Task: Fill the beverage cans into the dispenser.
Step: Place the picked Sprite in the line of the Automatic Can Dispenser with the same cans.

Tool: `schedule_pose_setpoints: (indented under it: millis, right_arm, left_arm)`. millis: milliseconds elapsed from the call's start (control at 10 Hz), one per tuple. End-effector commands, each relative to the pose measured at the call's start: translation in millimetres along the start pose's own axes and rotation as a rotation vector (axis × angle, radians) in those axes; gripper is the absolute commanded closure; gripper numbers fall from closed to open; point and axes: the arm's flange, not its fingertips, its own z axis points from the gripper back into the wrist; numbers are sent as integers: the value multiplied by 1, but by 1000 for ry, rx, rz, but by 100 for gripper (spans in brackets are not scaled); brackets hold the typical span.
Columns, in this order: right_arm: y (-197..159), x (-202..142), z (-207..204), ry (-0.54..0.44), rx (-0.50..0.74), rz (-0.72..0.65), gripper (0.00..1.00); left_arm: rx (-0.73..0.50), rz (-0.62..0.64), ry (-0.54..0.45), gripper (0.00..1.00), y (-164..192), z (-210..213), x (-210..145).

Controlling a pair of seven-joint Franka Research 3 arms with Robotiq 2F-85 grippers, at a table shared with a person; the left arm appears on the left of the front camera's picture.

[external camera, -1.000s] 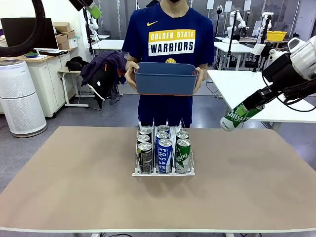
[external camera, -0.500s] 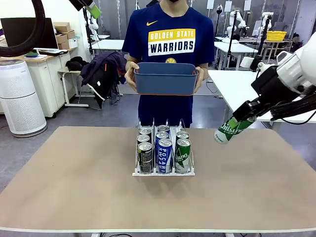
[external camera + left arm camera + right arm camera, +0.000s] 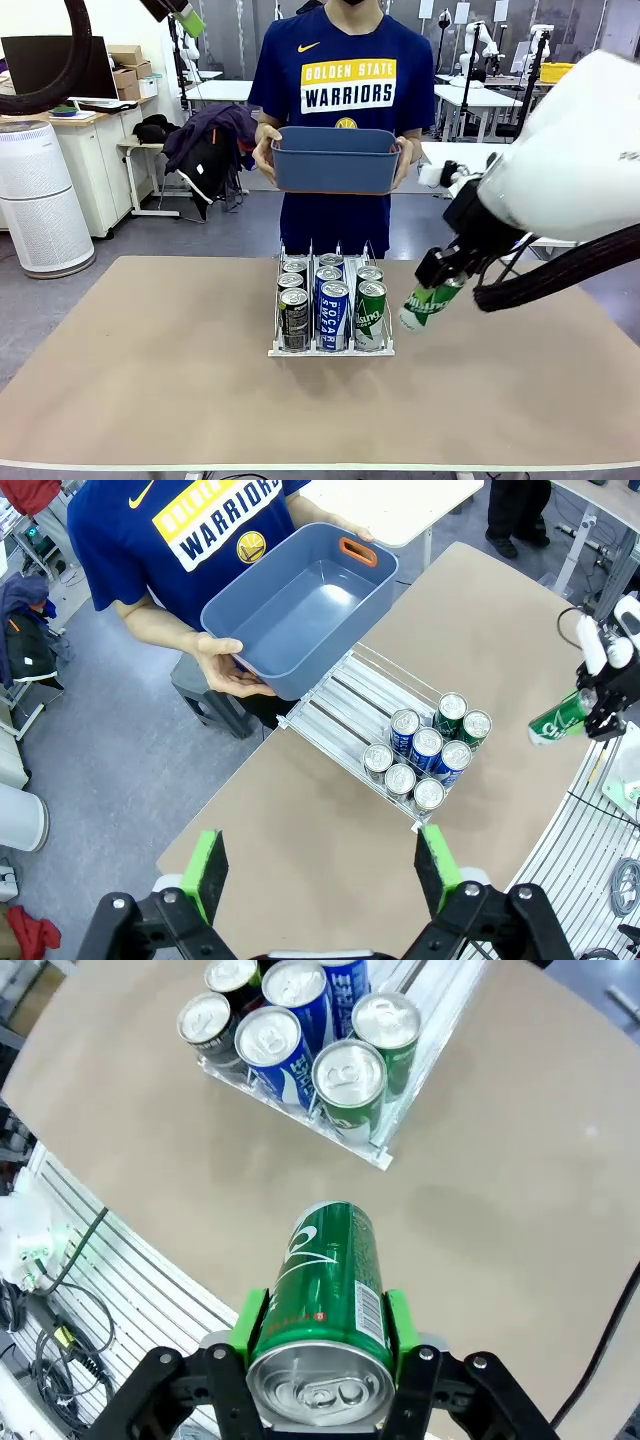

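One green can (image 3: 428, 303) clamped in right gripper (image 3: 440, 281), long axis tilted, base pointing down-left toward dispenser (image 3: 331, 348) at centre of front view. Eight cans already standing there. Left gripper (image 3: 325, 868) spread wide, high above table, holding nothing, so farther away.

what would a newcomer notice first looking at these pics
First, the right pincer, shut on a green can held tilted in the air just right of the dispenser. Next, that rack at mid-table, holding eight cans in three lanes. Behind it a person holds an empty blue bin at chest height, while the left pincer hangs open high above the table.
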Motion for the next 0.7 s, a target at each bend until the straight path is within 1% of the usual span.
schedule_pose_setpoints:
  millis: [0,100,200,300,400,500,600]
  right_arm:
    - [4,-17,-33,-24,9,9,42]
    - [1,-13,-37,-20,24,49,42]
    - [1,-9,-40,-24,46,160,42]
    - [5,7,-28,13,10,20,42]
    - [5,7,-28,13,10,20,42]
    - [6,8,-36,17,23,68,42]
    - [9,13,-49,9,15,44,42]
  left_arm:
    - [2,3,-3,0,1,-1,-2]
    - [2,3,-3,0,1,-1,-2]
    - [2,3,-3,0,1,-1,-2]
    - [2,3,-3,0,1,-1,-2]
    - [2,3,-3,0,1,-1,-2]
    - [2,3,-3,0,1,-1,-2]
    - [2,3,-3,0,1,-1,-2]
